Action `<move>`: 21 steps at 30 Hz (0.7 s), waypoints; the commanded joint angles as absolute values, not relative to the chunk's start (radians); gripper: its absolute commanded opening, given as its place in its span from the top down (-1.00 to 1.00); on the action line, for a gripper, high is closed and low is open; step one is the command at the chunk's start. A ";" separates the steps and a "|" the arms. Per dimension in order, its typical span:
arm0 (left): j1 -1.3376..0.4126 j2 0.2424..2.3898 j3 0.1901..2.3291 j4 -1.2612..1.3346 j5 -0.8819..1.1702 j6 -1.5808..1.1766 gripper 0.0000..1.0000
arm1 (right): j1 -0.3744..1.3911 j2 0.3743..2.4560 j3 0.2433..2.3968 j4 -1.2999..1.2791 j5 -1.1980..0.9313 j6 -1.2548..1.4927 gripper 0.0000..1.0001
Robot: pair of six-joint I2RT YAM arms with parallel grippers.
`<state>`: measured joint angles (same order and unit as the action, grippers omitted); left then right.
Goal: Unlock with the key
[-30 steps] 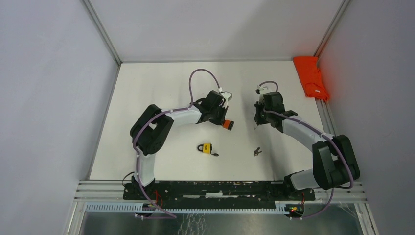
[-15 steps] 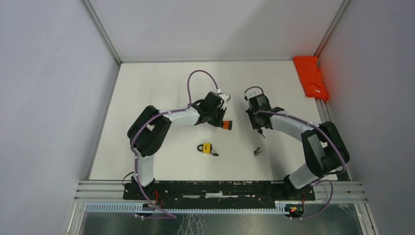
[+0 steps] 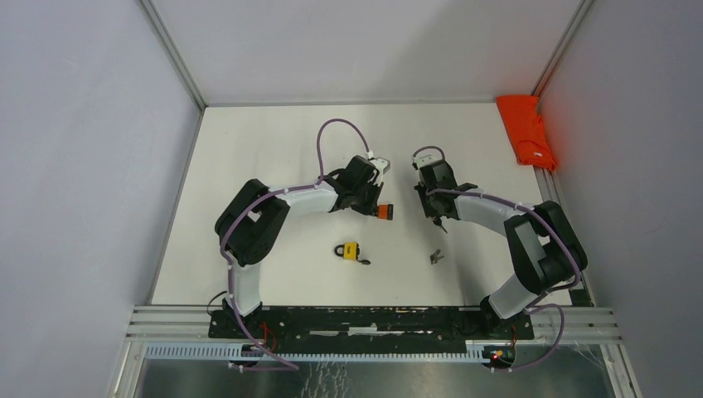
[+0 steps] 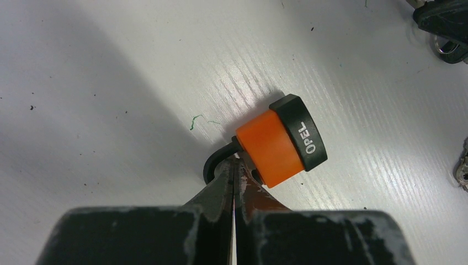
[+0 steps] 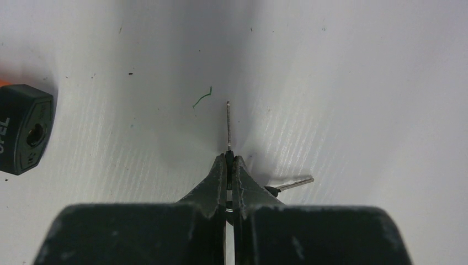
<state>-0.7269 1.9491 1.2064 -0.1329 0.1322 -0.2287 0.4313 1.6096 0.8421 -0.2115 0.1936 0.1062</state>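
An orange padlock with a black base lies tilted over the table. My left gripper is shut on its black shackle. From above, the padlock sticks out of the left gripper toward the right arm. My right gripper is shut on a key, its thin blade pointing straight ahead. A second key on the same ring hangs beside the fingers. The padlock's base with its keyhole shows at the left edge of the right wrist view, apart from the blade.
A yellow padlock with a key in it lies in front of the left arm. A loose bunch of keys lies near the right arm. An orange cloth sits at the back right edge.
The right arm has turned and lowered its key. The left gripper with the padlock has shifted only slightly.
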 commanded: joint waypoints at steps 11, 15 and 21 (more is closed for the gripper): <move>-0.733 1.883 1.217 -0.133 0.117 -0.202 0.96 | 0.435 1.594 0.757 -0.227 0.169 0.125 1.00; -0.732 1.875 1.224 -0.157 0.099 -0.199 0.96 | 0.434 1.531 0.764 -0.189 0.018 0.120 1.00; -0.732 1.781 1.214 -0.187 0.078 -0.213 0.90 | 0.435 1.443 0.750 -0.158 -0.074 0.137 1.00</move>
<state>-0.7269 1.8957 1.2057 -0.1761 0.1040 -0.2287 0.4316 1.5249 0.7662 -0.1776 0.0162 0.1158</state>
